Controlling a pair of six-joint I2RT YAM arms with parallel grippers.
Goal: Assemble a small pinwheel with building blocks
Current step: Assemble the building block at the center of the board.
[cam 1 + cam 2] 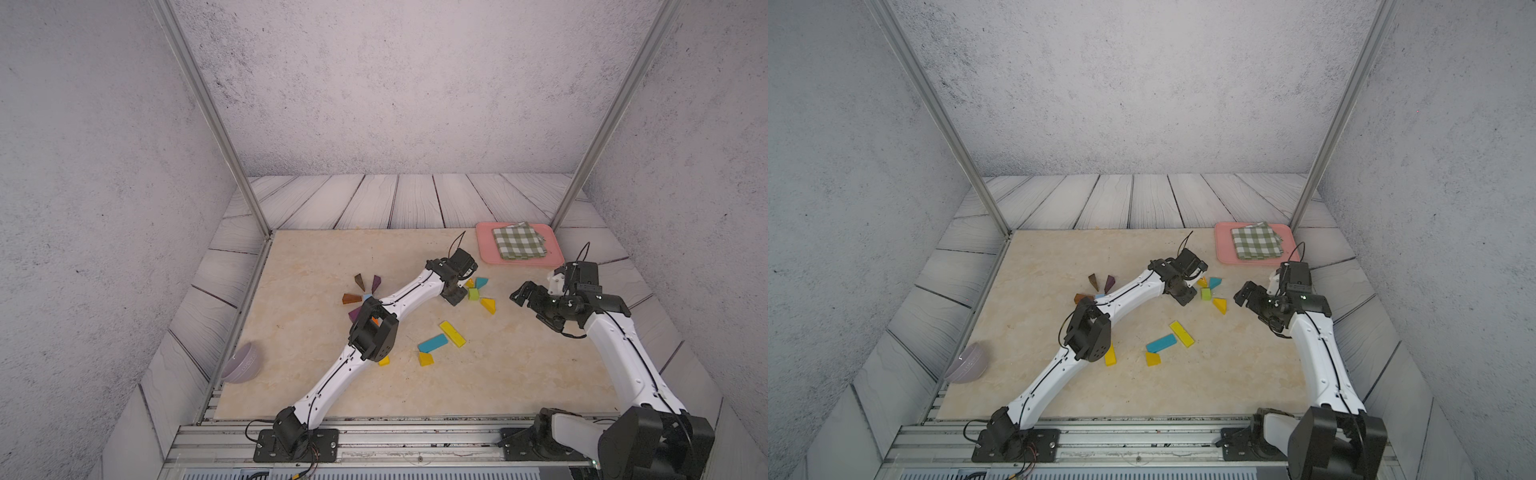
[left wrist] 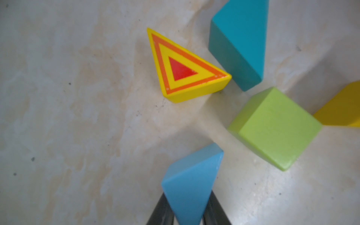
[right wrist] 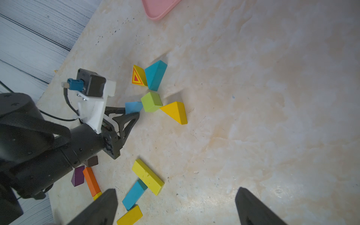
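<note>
A green cube (image 1: 473,294) (image 2: 276,128) sits on the marble mat with a teal triangle (image 2: 239,42), a yellow triangle with red centre (image 2: 183,68) and a plain yellow triangle (image 1: 488,305) (image 3: 175,112) around it. My left gripper (image 2: 187,193) (image 3: 134,113) is shut on a blue triangle (image 2: 191,183) (image 3: 133,107), low over the mat, its tip close to the cube's free side. My right gripper (image 1: 528,305) (image 3: 176,191) hovers open and empty to the right of this group.
Brown and purple wedges (image 1: 360,281) ring a light-blue cube (image 1: 367,297) under the left arm. A yellow bar (image 1: 453,333), teal bar (image 1: 432,343) and yellow pieces lie in front. A pink tray (image 1: 484,249) with checked cloth (image 1: 518,241) is back right; a lilac bowl (image 1: 243,363) is at the left.
</note>
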